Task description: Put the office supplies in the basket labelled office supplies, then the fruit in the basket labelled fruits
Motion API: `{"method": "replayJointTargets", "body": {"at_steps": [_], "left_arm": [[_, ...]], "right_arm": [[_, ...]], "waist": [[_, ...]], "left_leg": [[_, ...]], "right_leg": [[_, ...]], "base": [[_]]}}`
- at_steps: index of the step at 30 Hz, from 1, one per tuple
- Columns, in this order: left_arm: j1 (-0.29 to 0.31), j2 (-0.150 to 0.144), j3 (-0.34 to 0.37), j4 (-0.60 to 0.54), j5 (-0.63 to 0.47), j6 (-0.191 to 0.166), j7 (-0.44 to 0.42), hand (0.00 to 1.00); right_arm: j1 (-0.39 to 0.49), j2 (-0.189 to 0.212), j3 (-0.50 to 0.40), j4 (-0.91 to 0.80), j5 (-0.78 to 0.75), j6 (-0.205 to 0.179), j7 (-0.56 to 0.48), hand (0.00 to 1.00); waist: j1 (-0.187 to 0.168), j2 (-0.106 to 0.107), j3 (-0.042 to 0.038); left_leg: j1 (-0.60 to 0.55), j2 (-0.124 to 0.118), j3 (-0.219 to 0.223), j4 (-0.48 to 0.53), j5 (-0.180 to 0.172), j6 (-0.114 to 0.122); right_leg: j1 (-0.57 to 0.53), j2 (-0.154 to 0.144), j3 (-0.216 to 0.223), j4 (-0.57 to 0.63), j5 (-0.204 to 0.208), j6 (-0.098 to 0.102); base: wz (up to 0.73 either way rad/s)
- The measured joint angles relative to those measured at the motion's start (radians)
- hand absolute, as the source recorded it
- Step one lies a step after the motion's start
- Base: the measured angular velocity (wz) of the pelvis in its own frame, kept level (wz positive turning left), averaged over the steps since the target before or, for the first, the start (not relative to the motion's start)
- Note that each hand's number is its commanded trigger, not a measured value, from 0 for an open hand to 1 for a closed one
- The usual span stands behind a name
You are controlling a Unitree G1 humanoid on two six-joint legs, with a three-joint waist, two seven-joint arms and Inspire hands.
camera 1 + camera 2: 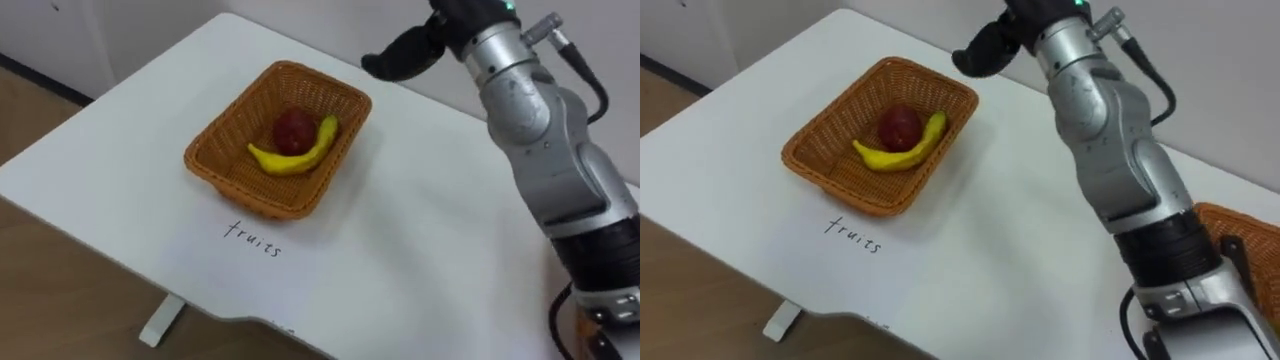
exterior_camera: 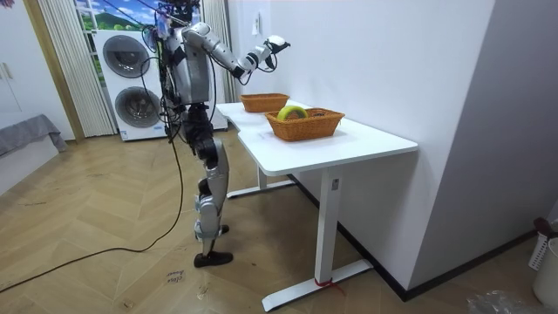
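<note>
Since banana [image 1: 290,160] and red fruit [image 1: 293,130] lie in the basket [image 1: 222,142] below-left of the right hand [image 1: 405,52] fingers, which hold nothing, office supplies likely come next.

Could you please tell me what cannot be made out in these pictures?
Dark right hand: eye views, partly cut by the top edge; it holds nothing.
Second woven wicker basket: right eye view, cut by the right edge and covered by the arm; contents partly hidden.
Yellow-green item in a brown basket: room view, too small to identify.
</note>
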Motion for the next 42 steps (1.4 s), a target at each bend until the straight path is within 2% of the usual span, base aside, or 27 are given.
{"method": "replayJointTargets", "body": {"at_steps": [3, 4, 7, 8, 12, 14, 17, 18, 20, 25, 30, 34, 39, 42], "left_arm": [[-0.012, -0.01, 0.0, 0.0, -0.012, -0.003, 0.0, 0.0], [-0.016, -0.016, 0.001, -0.001, -0.017, -0.005, -0.001, 0.0], [-0.029, -0.032, 0.01, 0.001, -0.018, -0.005, -0.006, 0.0], [-0.028, -0.037, 0.01, 0.003, -0.019, -0.005, -0.006, 0.0], [-0.026, -0.039, 0.009, 0.002, -0.054, -0.013, -0.006, 0.0], [-0.026, -0.04, 0.011, 0.002, -0.055, -0.036, -0.005, 0.0], [-0.02, -0.041, 0.012, 0.003, -0.055, -0.059, -0.005, 0.0], [-0.015, -0.04, 0.012, 0.004, -0.055, -0.066, -0.005, 0.0], [-0.004, -0.039, 0.012, 0.031, -0.058, -0.087, -0.004, 0.0], [0.038, -0.039, 0.013, 0.042, -0.092, -0.102, -0.004, 0.0], [0.083, -0.039, 0.02, 0.04, -0.094, -0.11, -0.006, 0.0], [0.103, -0.038, 0.021, 0.065, -0.096, -0.112, -0.004, 0.0], [0.122, -0.037, 0.022, 0.064, -0.096, -0.112, 0.016, 0.0], [0.121, -0.037, 0.034, 0.063, -0.096, -0.111, 0.021, 0.0]], "right_arm": [[0.001, -0.003, -0.052, -0.028, -0.003, -0.007, -0.032, 0.0], [0.005, -0.004, -0.075, -0.053, -0.003, -0.007, -0.038, 0.0], [0.026, -0.012, -0.137, -0.122, -0.011, -0.008, -0.06, 0.0], [0.038, -0.014, -0.158, -0.136, -0.009, -0.007, -0.065, 0.0], [0.087, -0.038, -0.209, -0.154, 0.03, -0.008, -0.087, 0.0], [0.126, -0.045, -0.262, -0.157, 0.048, -0.014, -0.109, 0.0], [0.195, -0.051, -0.356, -0.162, 0.124, -0.019, -0.142, 0.0], [0.207, -0.052, -0.371, -0.163, 0.135, -0.02, -0.153, 0.0], [0.257, -0.053, -0.431, -0.162, 0.166, -0.033, -0.207, 0.0], [0.4, -0.053, -0.528, -0.162, 0.23, -0.07, -0.322, 0.0], [0.489, -0.052, -0.61, -0.161, 0.309, -0.075, -0.422, 0.0], [0.579, -0.033, -0.67, -0.153, 0.338, -0.099, -0.515, 0.0], [0.695, 0.019, -0.691, -0.132, 0.395, -0.116, -0.623, 0.0], [0.761, 0.067, -0.705, -0.095, 0.431, -0.133, -0.69, 0.0]], "waist": [[-0.033, 0.021, -0.0024], [-0.052, 0.028, -0.0056], [-0.091, 0.048, -0.0036], [-0.102, 0.054, -0.0058], [-0.144, 0.054, -0.0069], [-0.176, 0.052, -0.0073], [-0.188, 0.052, -0.0077], [-0.193, 0.052, -0.0077], [-0.228, 0.053, -0.0069], [-0.265, 0.058, -0.0094], [-0.293, 0.063, -0.0114], [-0.317, 0.066, -0.0117], [-0.322, 0.069, -0.0096], [-0.323, 0.073, -0.0077]], "left_leg": [[0.021, 0.003, 0.02, -0.017, 0.0, 0.0], [0.024, 0.003, 0.026, -0.021, 0.0, 0.001], [0.033, 0.006, 0.044, -0.032, 0.0, 0.002], [0.043, 0.009, 0.056, -0.042, 0.0, 0.002], [0.068, 0.021, 0.095, -0.054, -0.001, 0.002], [0.078, 0.025, 0.114, -0.061, -0.003, 0.001], [0.092, 0.034, 0.154, -0.069, -0.005, 0.001], [0.095, 0.035, 0.16, -0.069, -0.005, 0.001], [0.106, 0.036, 0.172, -0.072, -0.007, 0.0], [0.135, 0.043, 0.191, -0.081, -0.018, -0.003], [0.136, 0.053, 0.215, -0.078, -0.022, -0.009], [0.148, 0.057, 0.216, -0.077, -0.025, -0.012], [0.154, 0.057, 0.221, -0.078, -0.028, -0.013], [0.152, 0.056, 0.222, -0.078, -0.028, -0.012]], "right_leg": [[0.004, 0.0, 0.014, 0.0, 0.0, 0.0], [0.002, 0.0, 0.019, 0.0, 0.0, 0.0], [-0.001, 0.0, 0.035, 0.0, 0.0, 0.0], [0.0, 0.002, 0.05, 0.0, 0.0, 0.0], [0.005, 0.01, 0.086, 0.001, 0.0, 0.0], [0.002, 0.013, 0.109, 0.001, 0.0, 0.0], [-0.005, 0.015, 0.135, 0.006, 0.0, 0.0], [-0.006, 0.015, 0.139, 0.009, 0.0, 0.0], [-0.005, 0.018, 0.142, 0.017, 0.0, 0.0], [0.008, 0.028, 0.165, 0.018, 0.002, -0.003], [0.005, 0.036, 0.17, 0.019, 0.005, -0.008], [0.02, 0.04, 0.17, 0.014, 0.006, -0.01], [0.02, 0.042, 0.18, 0.014, 0.006, -0.01], [0.02, 0.041, 0.18, 0.012, 0.005, -0.009]], "base": [[-0.19], [-0.16], [-0.18], [-0.31], [-0.28], [-0.25], [-0.35], [-0.32], [-0.17], [-0.18], [-0.14], [-0.01], [-0.05], [0.0]]}}
